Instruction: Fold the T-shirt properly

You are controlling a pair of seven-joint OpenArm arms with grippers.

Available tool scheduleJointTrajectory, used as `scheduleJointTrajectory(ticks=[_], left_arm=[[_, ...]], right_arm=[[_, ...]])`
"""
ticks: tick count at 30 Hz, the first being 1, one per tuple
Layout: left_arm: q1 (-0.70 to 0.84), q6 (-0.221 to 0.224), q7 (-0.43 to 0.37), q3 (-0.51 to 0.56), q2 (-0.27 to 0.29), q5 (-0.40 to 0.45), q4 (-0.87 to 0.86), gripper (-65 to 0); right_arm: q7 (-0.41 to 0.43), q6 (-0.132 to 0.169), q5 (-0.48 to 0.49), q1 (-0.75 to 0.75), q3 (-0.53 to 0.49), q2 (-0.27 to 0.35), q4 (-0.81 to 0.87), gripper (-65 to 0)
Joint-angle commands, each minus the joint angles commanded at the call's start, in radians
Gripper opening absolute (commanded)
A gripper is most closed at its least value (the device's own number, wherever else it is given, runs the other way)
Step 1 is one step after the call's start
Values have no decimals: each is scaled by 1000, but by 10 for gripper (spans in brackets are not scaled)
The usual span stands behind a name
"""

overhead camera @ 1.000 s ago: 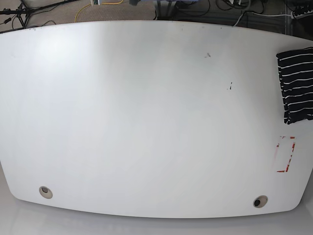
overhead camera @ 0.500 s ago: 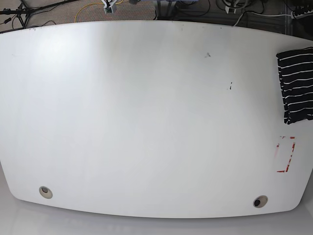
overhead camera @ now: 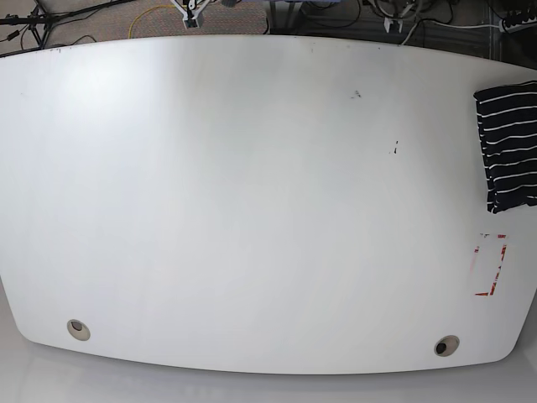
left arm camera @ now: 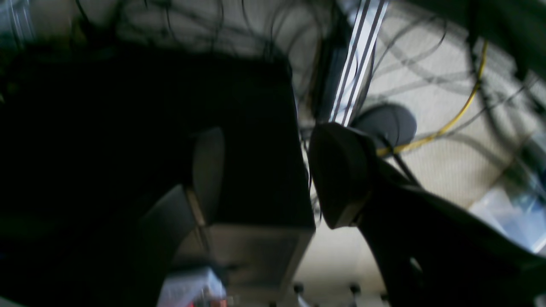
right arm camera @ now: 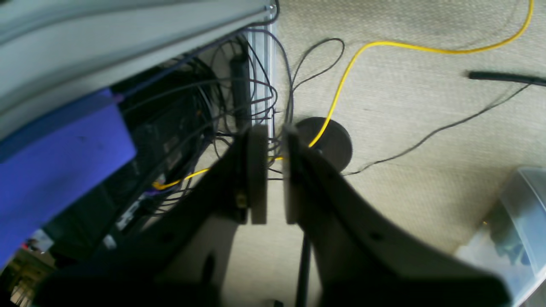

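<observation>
The T-shirt [overhead camera: 510,147], dark with thin white stripes, lies folded in a compact rectangle at the right edge of the white table [overhead camera: 252,201], partly cut off by the frame. Both arms are pulled back beyond the far edge. Only the tips of my right gripper [overhead camera: 191,12] and my left gripper [overhead camera: 394,22] show in the base view. In the left wrist view my left gripper [left arm camera: 273,175] is open and empty above the floor. In the right wrist view my right gripper [right arm camera: 275,170] is shut to a narrow slit with nothing in it.
A red-marked rectangle [overhead camera: 491,264] sits on the table below the shirt. Two round cable holes [overhead camera: 78,328] [overhead camera: 445,345] lie near the front edge. Cables, a yellow wire [right arm camera: 362,47] and a clear bin [right arm camera: 512,230] lie on the floor behind the table.
The gripper tips at the top edge of the base view have shifted slightly further into view. The shirt has not moved.
</observation>
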Motion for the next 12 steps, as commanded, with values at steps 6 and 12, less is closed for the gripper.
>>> scheduleJointTrajectory(ticks=[6, 12], left_arm=[[-2, 0, 0, 9, 0, 2, 0, -329], [-17, 0, 0, 54, 0, 2, -2, -329]], right_arm=[[2, 0, 0, 11, 0, 2, -6, -580], [6, 2, 0, 11, 0, -3, -6, -580]])
